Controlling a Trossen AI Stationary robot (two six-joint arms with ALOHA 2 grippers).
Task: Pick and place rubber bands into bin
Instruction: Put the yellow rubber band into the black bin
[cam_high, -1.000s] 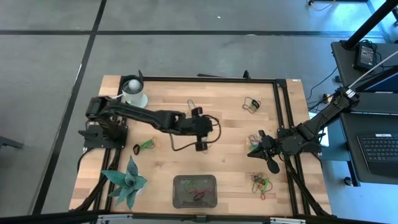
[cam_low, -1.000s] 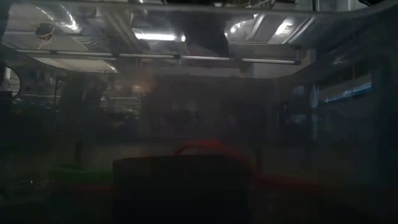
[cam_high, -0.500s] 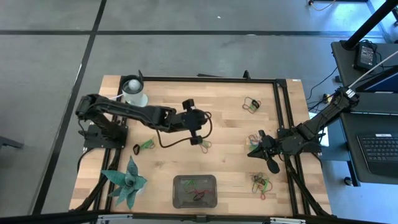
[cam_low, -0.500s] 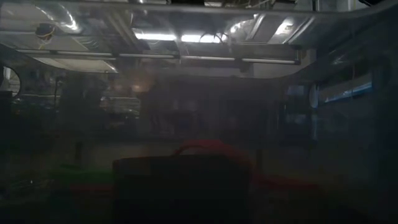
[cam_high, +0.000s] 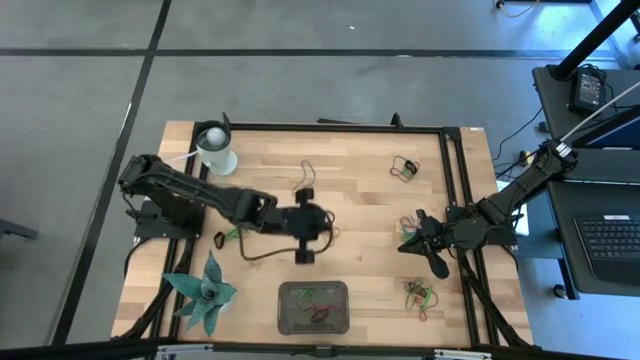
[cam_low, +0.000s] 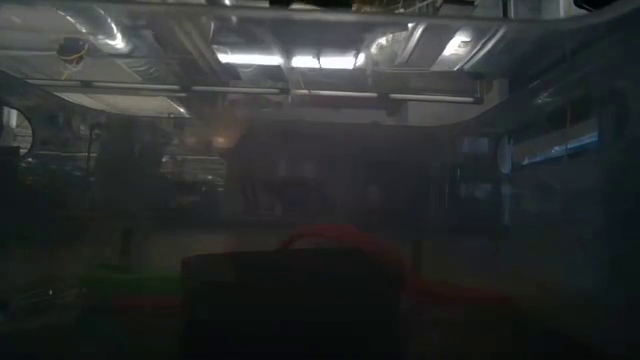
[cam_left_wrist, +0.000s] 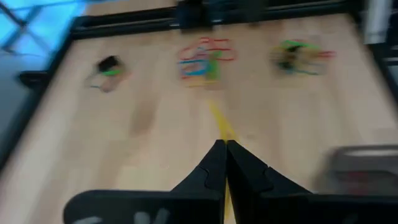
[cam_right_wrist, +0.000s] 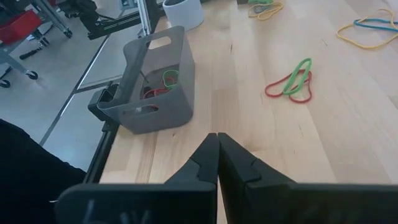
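Note:
My left gripper (cam_high: 322, 230) hovers over the middle of the wooden table, shut on a yellow rubber band (cam_left_wrist: 217, 121). The dark grey bin (cam_high: 313, 306) stands at the near edge with a few bands inside, and the right wrist view shows it too (cam_right_wrist: 155, 87). Loose rubber bands lie in small heaps at the right (cam_high: 410, 225), near right (cam_high: 418, 293), far right (cam_high: 404, 167) and left (cam_high: 235, 232). One thin loop (cam_high: 304, 168) lies far of the left gripper. My right gripper (cam_high: 405, 243) waits shut beside the right heap, nothing between its fingers (cam_right_wrist: 217, 140). My left gripper pinches the yellow rubber band between its two shut fingers. One yellow strand (cam_left_wrist: 214, 112) runs out beyond the fingertips and another shows in the slit between the fingers (cam_left_wrist: 225, 199). The fingers slant down toward the table's right side. The picture is blurred: whether the strand's end touches the wood cannot be told.
A white cup (cam_high: 215, 150) stands at the far left corner and a green spiky plant (cam_high: 205, 290) at the near left. Black frame rails (cam_high: 455, 180) run along the far and right sides. A red and green pair of bands (cam_right_wrist: 291, 81) lies beyond the right gripper.
My left gripper has swung toward the table's near edge and a little leftward, closer to the bin, rising somewhat. It has stayed shut.

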